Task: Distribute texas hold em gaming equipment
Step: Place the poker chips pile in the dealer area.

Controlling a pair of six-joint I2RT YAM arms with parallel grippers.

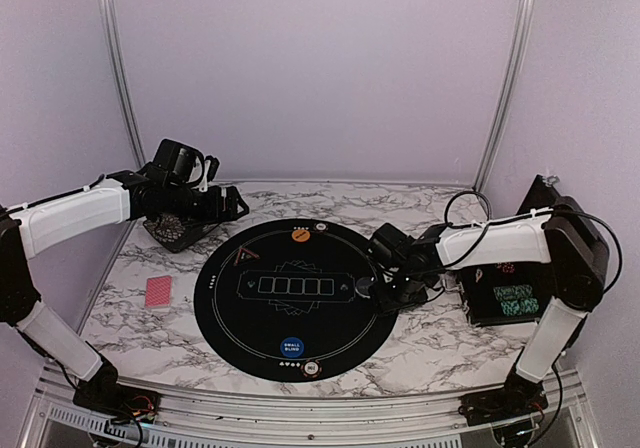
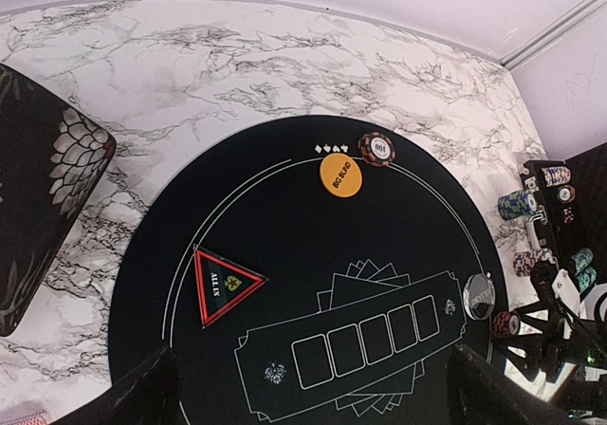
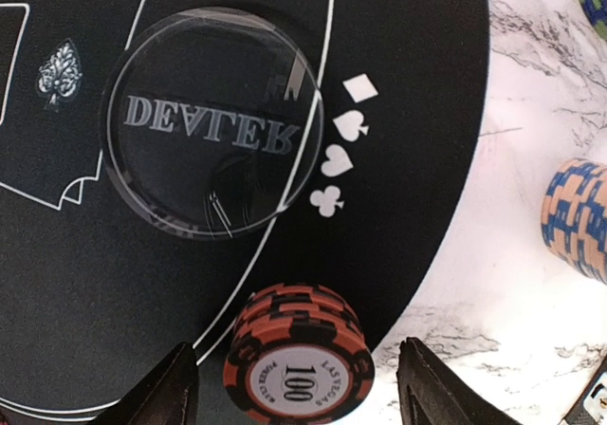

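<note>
Marble worktop (image 1: 420, 208) fills the scene, and the round black mat (image 1: 250, 318) sits square in the middle of it. Over on the right edge, the black chip case (image 1: 510, 298), chips racked inside.

Left claw (image 2: 313, 397) hangs high above the mat's left side, spread wide, nothing between its 2 fingers. Right claw (image 3: 299, 392) is down low at the mat's right rim, released: its fingers stand either side of a chip stack with a gap on both sides, not touching it.

Red-backed cards (image 1: 158, 291) lie on bare marble, left of the mat and apart from it. The triangular marker (image 2: 223, 283), red-edged, lies flat on the mat's left part. The clear DEALER button (image 3: 211, 121) lies just inside the right rim. Orange BIG BLIND button (image 2: 340, 175) at the far rim, blue SMALL BLIND button (image 1: 292, 347) at the near rim.

Smallest now: that orange-red chip stack (image 3: 296, 349), marked 100, sits on the mat's edge near the DEALER button. 1 more 100 chip (image 2: 377, 148) lies just beside the orange button.
</note>
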